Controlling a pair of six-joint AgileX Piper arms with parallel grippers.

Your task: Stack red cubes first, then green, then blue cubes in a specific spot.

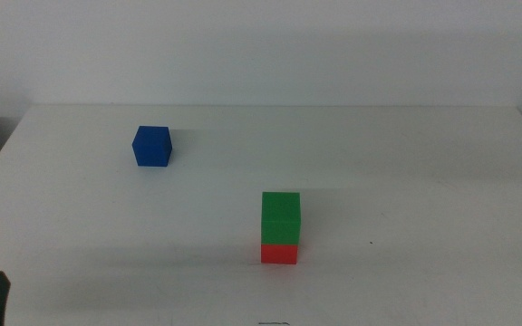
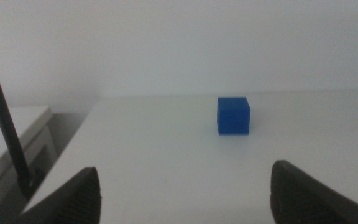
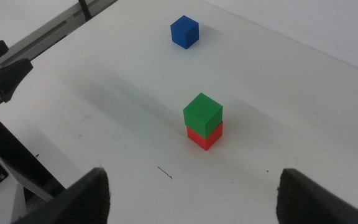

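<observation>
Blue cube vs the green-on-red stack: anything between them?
Nothing. Only bare white table lies between the blue cube and the green cube on the red cube; middle and right wrist views both show it.

Three plain cubes on a white table (image 1: 406,163)

Green (image 1: 281,217), bright red (image 1: 279,254), deep blue (image 1: 152,146); gripper jaws are dark.

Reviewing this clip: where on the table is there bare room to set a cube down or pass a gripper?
Nearly everywhere on the white tabletop: right of the green cube stacked on the red cube, and between that stack and the lone blue cube. Nowhere crowded. The open left gripper faces blue.
</observation>
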